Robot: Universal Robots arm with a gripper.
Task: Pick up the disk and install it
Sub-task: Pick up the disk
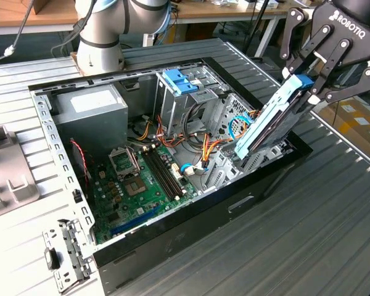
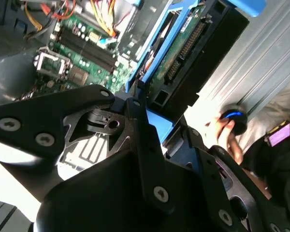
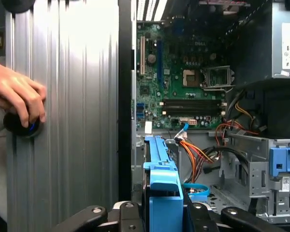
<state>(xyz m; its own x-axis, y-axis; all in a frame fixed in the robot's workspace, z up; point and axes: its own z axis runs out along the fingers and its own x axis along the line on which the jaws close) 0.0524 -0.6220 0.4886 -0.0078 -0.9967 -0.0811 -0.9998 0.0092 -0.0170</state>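
Observation:
The disk (image 1: 271, 123) is a flat metal drive with bright blue side rails and a blue tab at its upper end. It hangs nearly straight down over the open computer case (image 1: 43, 123), at the exterior view's right. Its lower end dips into the case beside the metal drive cage (image 1: 234, 114). My gripper (image 1: 308, 86) is shut on the disk's upper end, black fingers on both sides. The second wrist view shows the disk's circuit board and connector (image 2: 183, 53) past my gripper (image 2: 150, 111). In the first wrist view the disk's blue rail (image 3: 162, 188) stands edge-on between the fingers (image 3: 130, 212).
Inside the case lie the green motherboard (image 1: 142, 179), a grey power-supply box (image 1: 92, 114), orange cables (image 1: 209, 145) and a blue latch (image 1: 180, 81) on the cage. The arm's base (image 1: 102, 37) stands behind the case. A person's hand (image 3: 19, 104) rests on a black knob on the ribbed table.

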